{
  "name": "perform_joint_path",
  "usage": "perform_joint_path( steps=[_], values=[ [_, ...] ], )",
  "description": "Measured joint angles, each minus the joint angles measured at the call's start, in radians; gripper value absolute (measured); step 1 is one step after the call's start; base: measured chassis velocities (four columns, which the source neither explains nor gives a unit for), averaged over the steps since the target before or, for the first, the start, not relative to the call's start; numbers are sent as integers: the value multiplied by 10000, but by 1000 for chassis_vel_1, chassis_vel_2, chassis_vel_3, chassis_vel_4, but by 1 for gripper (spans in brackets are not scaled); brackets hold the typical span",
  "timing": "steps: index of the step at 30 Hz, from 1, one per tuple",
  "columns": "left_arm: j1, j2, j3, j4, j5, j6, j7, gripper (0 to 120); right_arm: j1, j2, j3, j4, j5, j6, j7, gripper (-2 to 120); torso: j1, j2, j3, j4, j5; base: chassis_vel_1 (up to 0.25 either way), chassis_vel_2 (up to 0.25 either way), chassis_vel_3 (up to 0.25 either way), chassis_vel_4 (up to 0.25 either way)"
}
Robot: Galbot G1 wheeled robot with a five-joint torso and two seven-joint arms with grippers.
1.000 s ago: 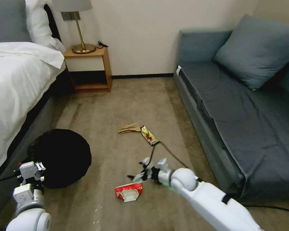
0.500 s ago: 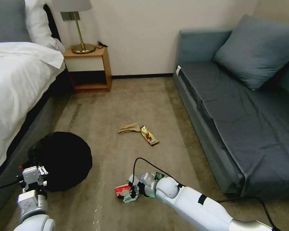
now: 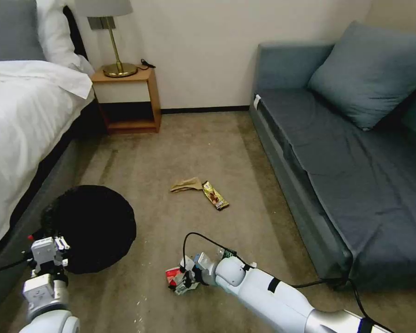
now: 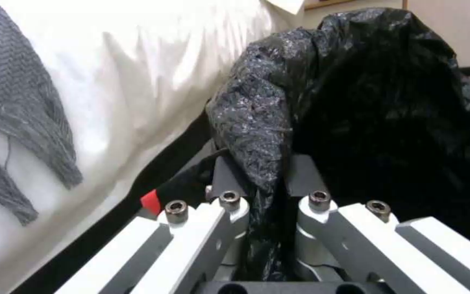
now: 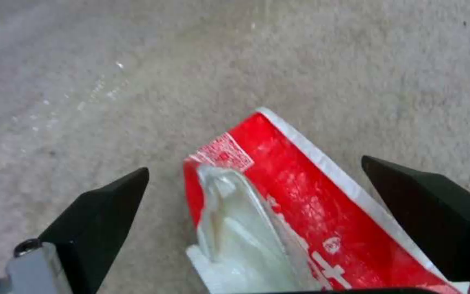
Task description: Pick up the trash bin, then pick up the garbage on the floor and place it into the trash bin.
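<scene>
Down at the carpet [image 3: 208, 148]: right gripper [image 5: 254, 228] with jaws spread either side of the red-white wrapper [image 5: 295, 212], not yet pinching, wrapper's long axis running away from the wrist. Beside the bed [image 3: 18, 115]: left gripper [image 4: 262, 179], jaws pinching the bagged rim of the trash bin [image 3: 94, 226]. Farther off, near mid-floor: gold-brown snack wrapper [image 3: 215, 195] lying slantwise, touching crumpled tan paper [image 3: 186, 185].

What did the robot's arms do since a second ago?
The right hand came down from just above the red wrapper and now sits open around it, not squeezing yet. The left hand kept pinching the bin bag, and the bin barely shifted. The tan paper and gold wrapper stayed put.
</scene>
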Motion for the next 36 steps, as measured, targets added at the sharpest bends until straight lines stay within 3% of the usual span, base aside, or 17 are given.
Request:
perform_joint_path(
  steps=[8,27,36],
  values=[
    [142,-62,111,-70,161,-23,0,7,-31,163,147,-794,-923,345,15,98,0,0,0,1,1,0,0,0,0],
    [355,-9,182,-140,226,-201,-49,7,-379,221,939,-956,-1964,862,-244,25,0,1,-1,0,2,0,0,0,0],
    [412,33,141,-98,245,-242,-55,7,-676,183,1600,-825,-2254,1020,-336,7,0,0,0,4,3,0,0,0,0]
  ],
)
